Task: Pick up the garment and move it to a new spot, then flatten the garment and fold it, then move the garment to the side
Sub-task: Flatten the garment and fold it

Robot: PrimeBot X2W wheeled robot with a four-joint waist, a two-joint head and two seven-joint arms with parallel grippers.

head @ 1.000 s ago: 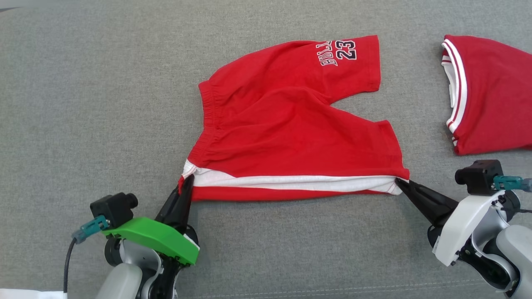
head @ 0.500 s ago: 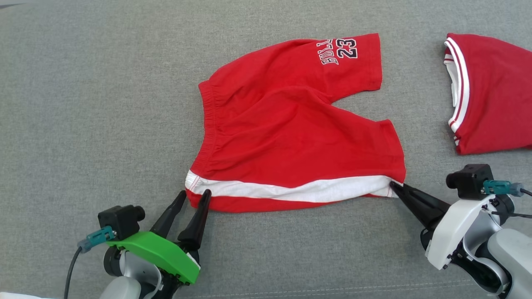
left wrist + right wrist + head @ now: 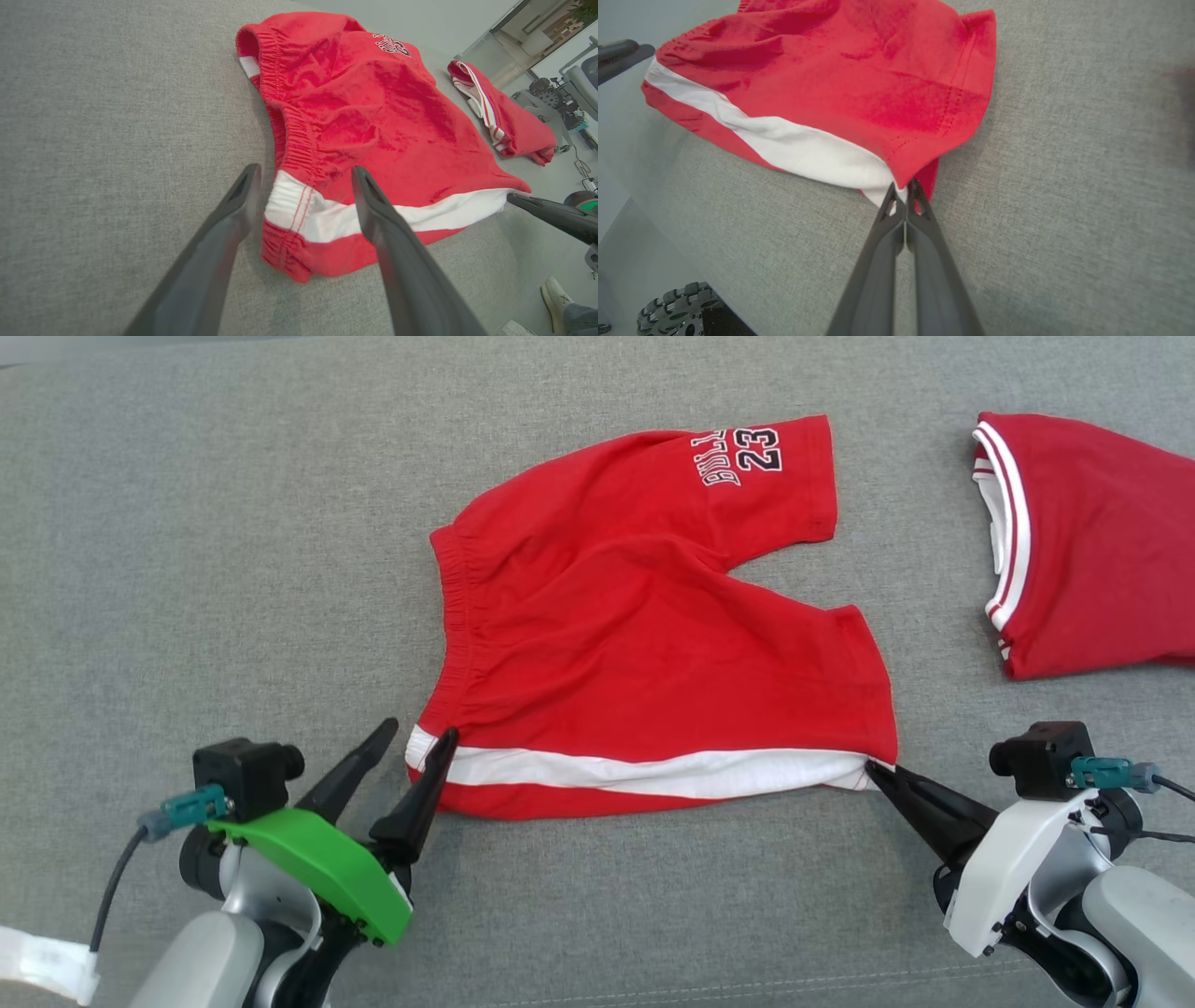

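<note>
While right fingers [image 3: 920,798] pinch shorts [image 3: 635,644] hem, left fingers [image 3: 420,789] straddle waistband

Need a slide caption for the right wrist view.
Right gripper shut on the hem corner of red shorts with a white stripe, lying on grey fabric.

Shorts [image 3: 644,644]: one. Jersey [image 3: 1092,541]: one. Grippers: two – left gripper [image 3: 420,729], right gripper [image 3: 876,770].

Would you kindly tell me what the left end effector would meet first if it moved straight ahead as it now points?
Most likely the red shorts: the open left end effector points at their white-striped waistband corner, lying between its fingers. Its height above the cloth is unclear.
</note>
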